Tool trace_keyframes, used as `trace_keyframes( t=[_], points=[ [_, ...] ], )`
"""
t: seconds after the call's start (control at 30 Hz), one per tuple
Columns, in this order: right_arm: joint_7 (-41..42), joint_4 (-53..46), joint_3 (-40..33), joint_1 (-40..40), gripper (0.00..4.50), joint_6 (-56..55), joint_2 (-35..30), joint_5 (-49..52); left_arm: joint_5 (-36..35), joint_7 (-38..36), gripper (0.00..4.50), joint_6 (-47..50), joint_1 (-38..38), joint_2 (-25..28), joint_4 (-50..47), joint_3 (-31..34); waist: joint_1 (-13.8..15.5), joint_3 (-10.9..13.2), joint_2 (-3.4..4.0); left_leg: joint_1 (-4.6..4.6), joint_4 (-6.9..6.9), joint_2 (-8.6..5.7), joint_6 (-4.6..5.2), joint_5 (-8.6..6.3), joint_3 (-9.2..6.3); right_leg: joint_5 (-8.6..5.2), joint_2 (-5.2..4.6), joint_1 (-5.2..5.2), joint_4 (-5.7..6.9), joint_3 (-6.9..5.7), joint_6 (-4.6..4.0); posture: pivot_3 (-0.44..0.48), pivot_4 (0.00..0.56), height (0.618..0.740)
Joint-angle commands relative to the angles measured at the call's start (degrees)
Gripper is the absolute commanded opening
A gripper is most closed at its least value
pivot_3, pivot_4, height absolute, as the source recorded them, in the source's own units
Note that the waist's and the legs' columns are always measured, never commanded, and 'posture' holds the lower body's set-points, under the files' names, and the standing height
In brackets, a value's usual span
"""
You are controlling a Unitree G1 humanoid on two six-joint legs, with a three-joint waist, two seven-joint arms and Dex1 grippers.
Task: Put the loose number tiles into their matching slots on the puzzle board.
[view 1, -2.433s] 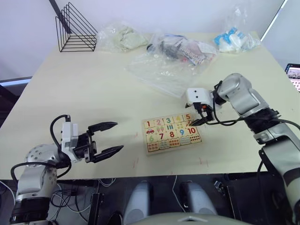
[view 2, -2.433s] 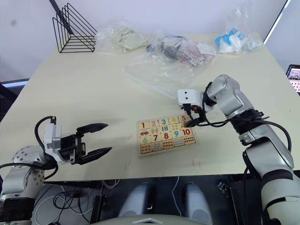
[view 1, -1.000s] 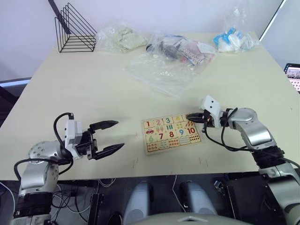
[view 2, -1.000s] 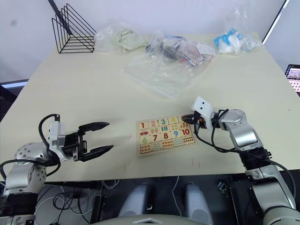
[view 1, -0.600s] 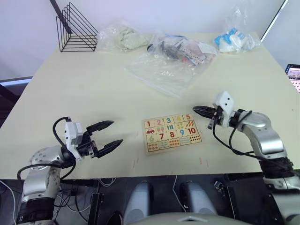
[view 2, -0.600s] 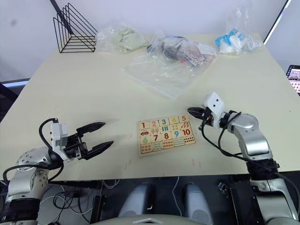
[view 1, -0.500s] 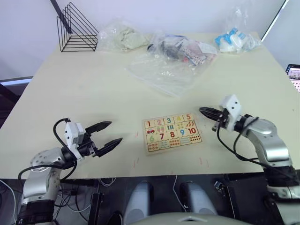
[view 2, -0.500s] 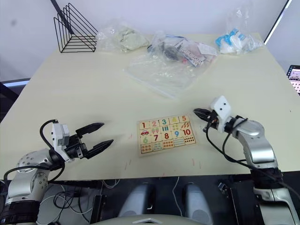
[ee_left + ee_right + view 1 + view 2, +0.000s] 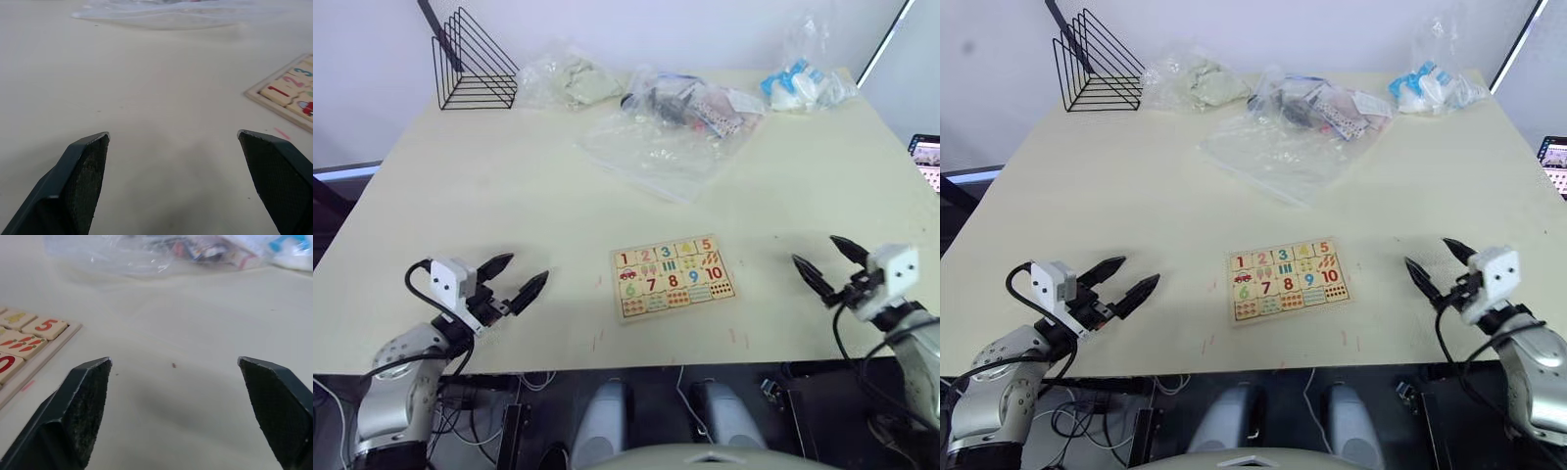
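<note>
Five number tiles [image 9: 665,254] seated in puzzle board [image 9: 674,279] slots

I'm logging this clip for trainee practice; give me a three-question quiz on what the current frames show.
1. True or false: the flat light-wood puzzle board has all five top-row tiles, 1 to 5, seated.
2. Multiple choice: the right gripper is A) shut on a tile, B) open and empty beside the board, C) resting on the board.
3. What stands at the cream table's far left corner?

Key: 1. True. 2. B; the left gripper is open too. 3. A black wire rack.
</note>
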Motion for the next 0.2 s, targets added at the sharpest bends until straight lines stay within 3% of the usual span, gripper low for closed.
trace_keyframes(
  t=[0.03,0.2],
  points=[
    [3.44,-0.04,-3.14,1.57,4.43,-2.51,-1.13,4.08,1.25,2.20,4.50,-0.97,1.50,-0.39,-1.79,1.77,-0.04,0.00,0.00,0.21,-0.05,0.02,0.00,0.00,0.07,-0.02,0.05,0.13,0.00,0.10,-0.01,0.000,0.150,0.740],
    [4.13,0.89,-3.25,2.50,4.43,-2.46,-1.98,5.15,4.72,4.00,4.50,-3.48,2.01,-0.92,-0.53,1.32,-0.05,0.00,0.00,0.52,-0.15,0.02,0.00,-0.01,0.23,-0.04,0.06,0.31,-0.03,0.25,-0.01,0.000,0.150,0.740]
  ],
)
